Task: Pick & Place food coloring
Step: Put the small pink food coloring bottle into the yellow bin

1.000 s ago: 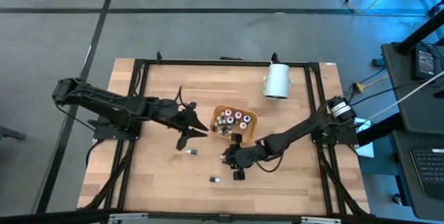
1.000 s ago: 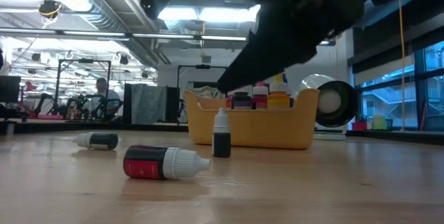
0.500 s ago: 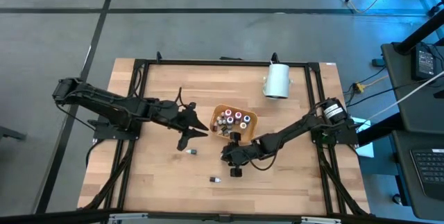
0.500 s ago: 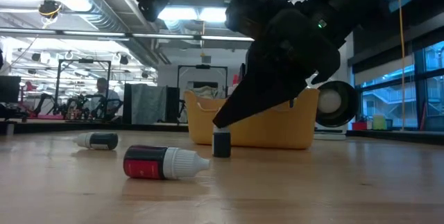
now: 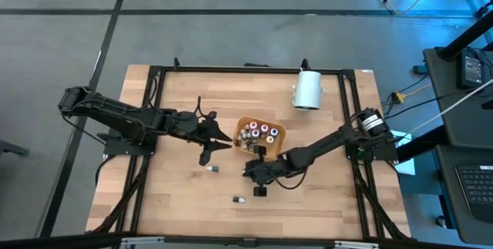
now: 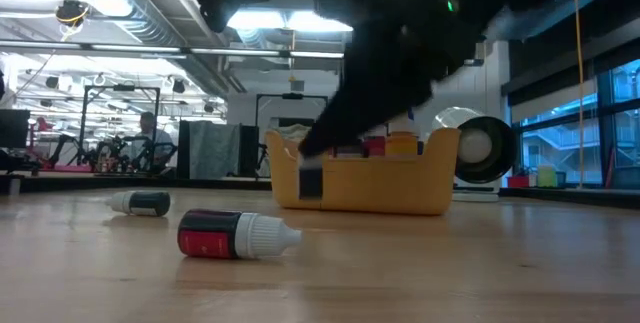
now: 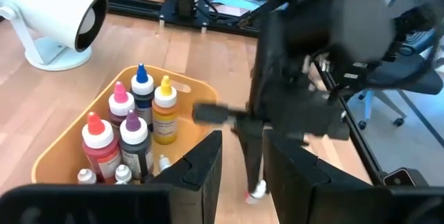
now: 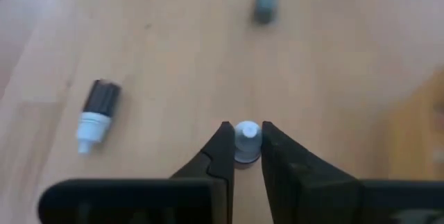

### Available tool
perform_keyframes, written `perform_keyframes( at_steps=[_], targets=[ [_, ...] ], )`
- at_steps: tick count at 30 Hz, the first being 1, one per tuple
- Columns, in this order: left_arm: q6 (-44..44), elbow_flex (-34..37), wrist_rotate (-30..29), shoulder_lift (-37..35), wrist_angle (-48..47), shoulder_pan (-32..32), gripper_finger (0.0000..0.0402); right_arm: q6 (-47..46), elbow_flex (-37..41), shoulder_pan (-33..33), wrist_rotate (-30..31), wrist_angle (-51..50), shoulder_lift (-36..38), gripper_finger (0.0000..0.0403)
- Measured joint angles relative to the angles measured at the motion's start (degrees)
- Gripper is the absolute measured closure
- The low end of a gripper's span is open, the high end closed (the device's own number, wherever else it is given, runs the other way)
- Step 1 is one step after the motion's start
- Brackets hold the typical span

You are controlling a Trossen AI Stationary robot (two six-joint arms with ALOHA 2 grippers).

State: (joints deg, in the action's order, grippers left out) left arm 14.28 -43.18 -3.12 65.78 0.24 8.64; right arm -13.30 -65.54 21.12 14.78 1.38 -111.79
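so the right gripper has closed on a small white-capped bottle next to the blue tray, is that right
Not quite: the tray is orange, not blue, as the low view and left wrist view show. The rest holds: the right gripper has closed on a small white-capped bottle beside that tray.

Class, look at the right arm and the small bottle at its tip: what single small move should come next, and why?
Probably carry the bottle over the orange tray beside it. The right tool has its fingers shut on the bottle's white cap, and in the low view the bottle seems clear of the table. The tray already holds other bottles.
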Motion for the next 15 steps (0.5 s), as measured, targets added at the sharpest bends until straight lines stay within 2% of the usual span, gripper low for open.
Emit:
perform_keyframes(
  at_steps=[4,7,15],
  targets=[
    [0.2,0.0,0.0,0.0,0.0,0.0,0.0302,0.0,-5.2,-0.3,8.0,-12.5,3.6,0.0351],
    [0.2,0.0,0.0,0.0,0.0,0.0,0.0303,-2.6,-4.9,-2.0,13.8,-12.6,6.9,0.0351],
    [0.1,0.0,-0.3,0.0,0.5,0.0,0.0301,-11.6,-2.6,-7.4,14.9,-10.8,9.0,0.0351]
  ],
)
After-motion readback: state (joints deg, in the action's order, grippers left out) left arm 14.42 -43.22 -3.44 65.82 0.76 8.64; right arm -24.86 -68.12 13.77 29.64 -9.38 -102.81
